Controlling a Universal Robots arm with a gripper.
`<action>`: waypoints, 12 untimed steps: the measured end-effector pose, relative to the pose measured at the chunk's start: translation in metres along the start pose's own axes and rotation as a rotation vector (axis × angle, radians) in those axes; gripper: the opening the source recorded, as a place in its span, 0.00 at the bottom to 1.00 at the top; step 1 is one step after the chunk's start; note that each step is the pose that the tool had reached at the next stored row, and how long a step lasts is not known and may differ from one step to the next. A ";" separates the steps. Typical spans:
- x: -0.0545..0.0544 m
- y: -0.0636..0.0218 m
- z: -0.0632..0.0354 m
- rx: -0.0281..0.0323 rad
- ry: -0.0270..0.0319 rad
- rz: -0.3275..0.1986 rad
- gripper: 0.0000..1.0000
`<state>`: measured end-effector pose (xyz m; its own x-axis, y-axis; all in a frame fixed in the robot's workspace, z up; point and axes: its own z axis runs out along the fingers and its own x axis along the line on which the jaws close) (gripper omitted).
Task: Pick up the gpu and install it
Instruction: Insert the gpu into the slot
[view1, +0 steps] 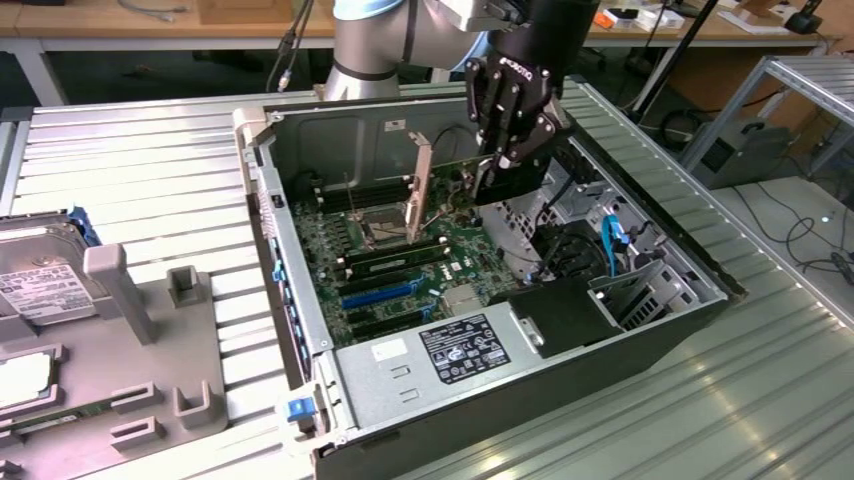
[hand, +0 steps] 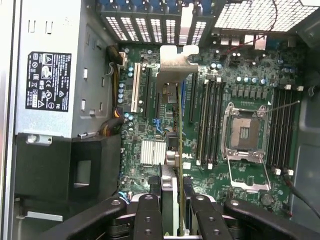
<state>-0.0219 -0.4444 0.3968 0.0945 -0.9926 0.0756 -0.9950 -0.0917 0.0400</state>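
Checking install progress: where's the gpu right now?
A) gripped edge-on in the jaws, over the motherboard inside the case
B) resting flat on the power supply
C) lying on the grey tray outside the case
A: in the wrist view the gpu stands edge-on between the jaws of the gripper, over the motherboard.

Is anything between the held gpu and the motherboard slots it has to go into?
Nothing visible does. The gripper holds the gpu on edge above the expansion slots of the motherboard; those beneath it look bare, no cable or card across them.
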 end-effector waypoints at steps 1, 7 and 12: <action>0.000 0.0000 0.0000 0.0001 0.0001 -0.002 0.27; 0.000 0.0000 0.0000 0.0031 -0.0294 -0.003 0.27; 0.000 0.0001 -0.0001 0.0119 -0.1212 -0.006 0.27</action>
<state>-0.0219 -0.4444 0.3969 0.0964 -0.9943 -0.0456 -0.9948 -0.0977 0.0282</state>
